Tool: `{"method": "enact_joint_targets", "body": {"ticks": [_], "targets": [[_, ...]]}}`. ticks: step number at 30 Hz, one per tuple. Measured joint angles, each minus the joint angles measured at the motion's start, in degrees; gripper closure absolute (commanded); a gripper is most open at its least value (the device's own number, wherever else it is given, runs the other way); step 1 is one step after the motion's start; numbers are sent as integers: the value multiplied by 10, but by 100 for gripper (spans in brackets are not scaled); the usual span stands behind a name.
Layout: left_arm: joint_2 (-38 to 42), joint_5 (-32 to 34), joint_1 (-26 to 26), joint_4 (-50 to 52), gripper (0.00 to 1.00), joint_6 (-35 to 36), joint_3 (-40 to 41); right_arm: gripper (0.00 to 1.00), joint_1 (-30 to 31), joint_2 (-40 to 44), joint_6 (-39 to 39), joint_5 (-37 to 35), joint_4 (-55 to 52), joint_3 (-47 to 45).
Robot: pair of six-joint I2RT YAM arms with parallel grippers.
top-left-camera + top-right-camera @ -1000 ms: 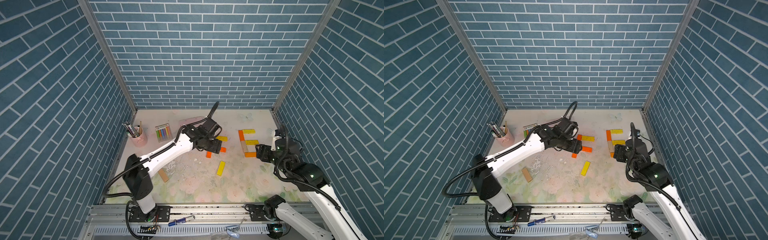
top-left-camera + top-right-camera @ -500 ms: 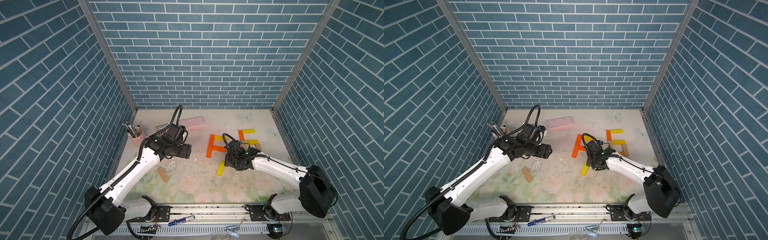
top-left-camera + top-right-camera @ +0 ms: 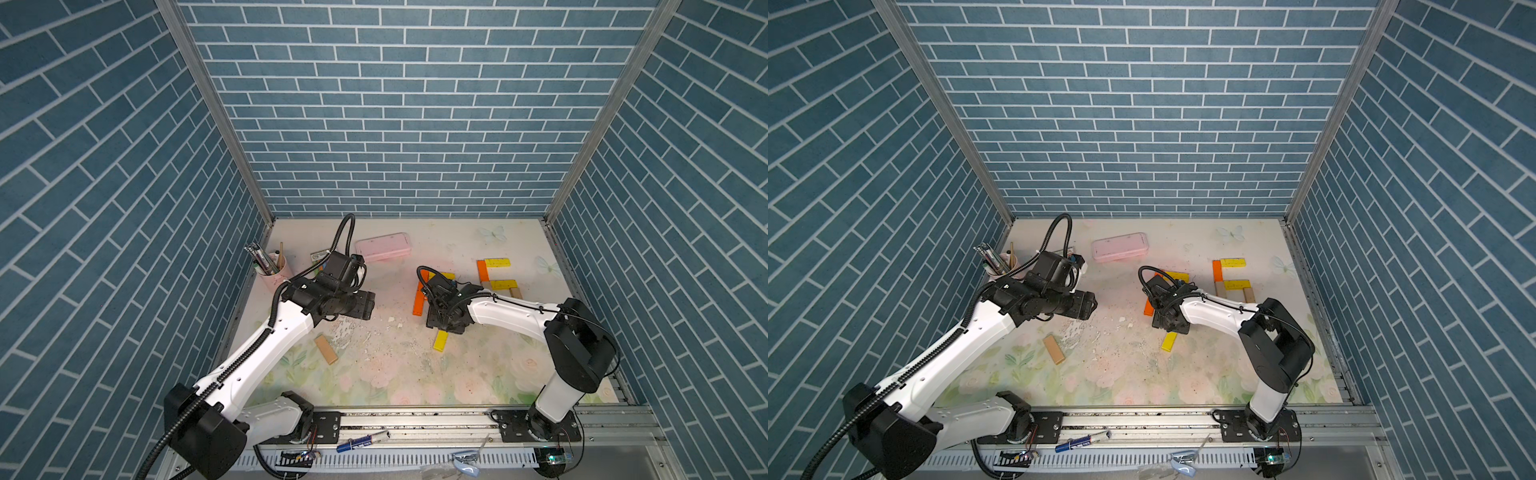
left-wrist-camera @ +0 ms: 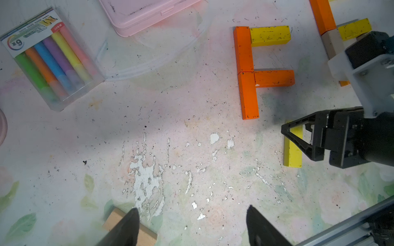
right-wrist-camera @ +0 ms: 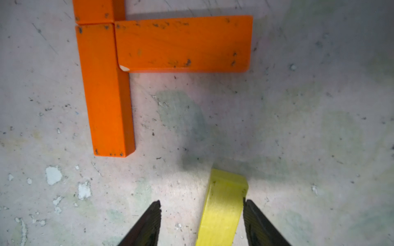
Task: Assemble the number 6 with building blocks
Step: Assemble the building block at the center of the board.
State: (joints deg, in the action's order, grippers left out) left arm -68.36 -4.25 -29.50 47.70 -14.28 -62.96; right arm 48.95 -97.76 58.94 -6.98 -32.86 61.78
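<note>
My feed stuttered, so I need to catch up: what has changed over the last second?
The left gripper drew back from the orange blocks, open and empty. The right gripper swung in from the right; its fingers now straddle the loose yellow block, ungripped. The pink case and tan block stayed put.

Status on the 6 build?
Left gripper open, empty. Right gripper open, straddling loose yellow block. Orange blocks form only an F-shape. Nothing in the way.

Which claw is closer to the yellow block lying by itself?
Right. The right claw straddles the yellow block, open; the left claw hangs far off, nearer the tan block.
</note>
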Motion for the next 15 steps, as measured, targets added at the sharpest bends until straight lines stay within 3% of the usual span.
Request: {"method": "enact_joint_targets", "body": {"ticks": [8,15], "targets": [[0,-8,1,-5,21,0,1,43,3,0,20,17,-12,-31],[0,-10,3,-9,21,0,5,60,3,-3,24,30,-18,-29]]}}
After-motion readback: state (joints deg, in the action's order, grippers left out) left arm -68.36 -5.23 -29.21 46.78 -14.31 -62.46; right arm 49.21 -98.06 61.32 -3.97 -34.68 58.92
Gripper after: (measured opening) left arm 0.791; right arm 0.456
